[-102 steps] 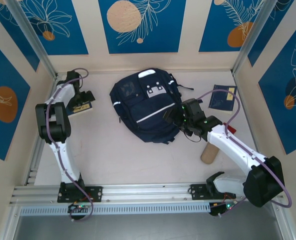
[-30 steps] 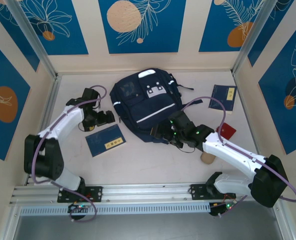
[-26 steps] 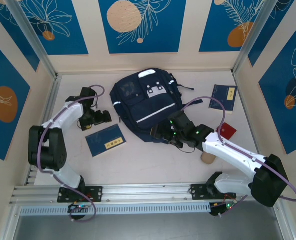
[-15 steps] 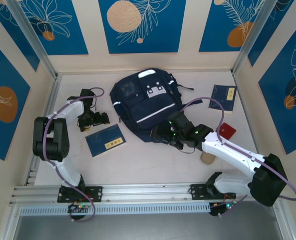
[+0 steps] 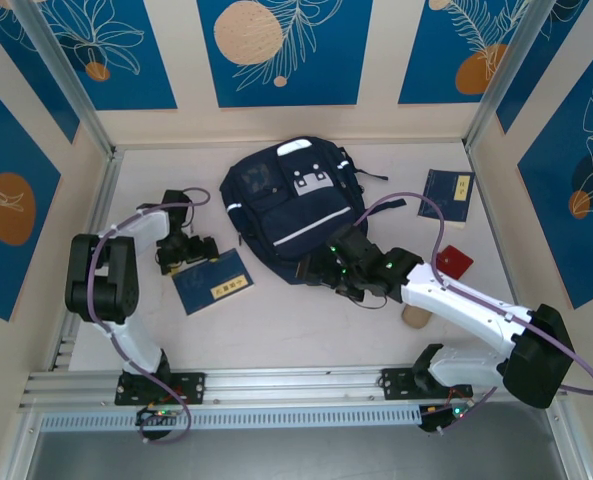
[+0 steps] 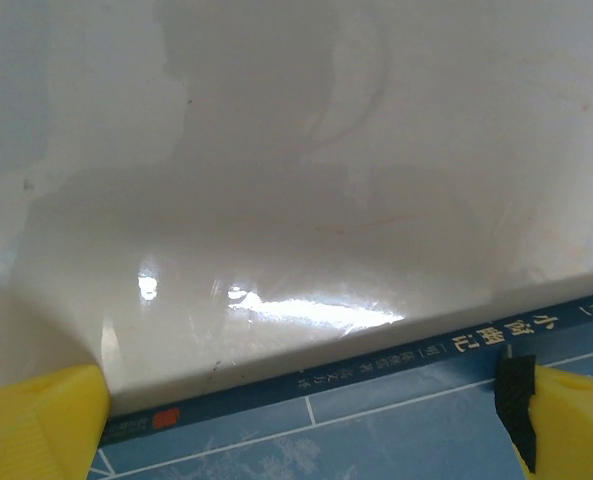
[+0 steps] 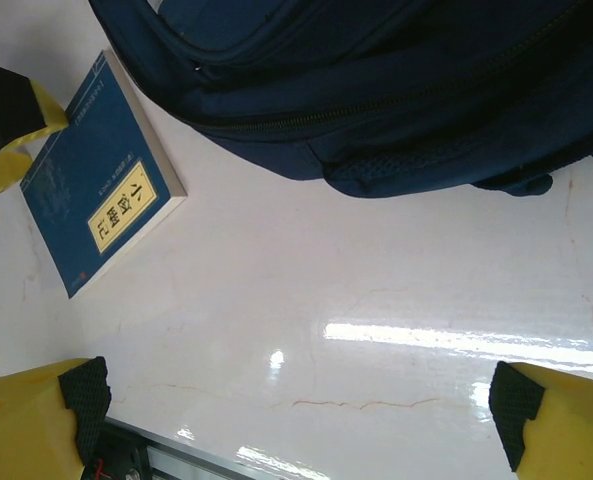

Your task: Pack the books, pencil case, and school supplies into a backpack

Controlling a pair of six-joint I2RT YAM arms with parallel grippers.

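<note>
Thin blue rectangular book with yellow label (image 5: 214,282): flat on white tabletop (image 5: 276,330), its far long edge lying right between tips of left pincer (image 5: 188,258). Contact: cannot tell.
Long edge runs across gap, fingertip to fingertip, slightly tilted.
Left pincer: spread wide, gripping nothing.
Right pincer (image 5: 326,276): also spread, empty, close to near edge of large dark navy striped fabric backpack (image 5: 291,205). Book well off to its left.
Judgement: left arm nearer, its pick.

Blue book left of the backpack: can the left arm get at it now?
Probably yes. The left pincer stands open right at the book's far edge, nothing between them. It lies flat on the table, though, so pinching it may be awkward.
</note>
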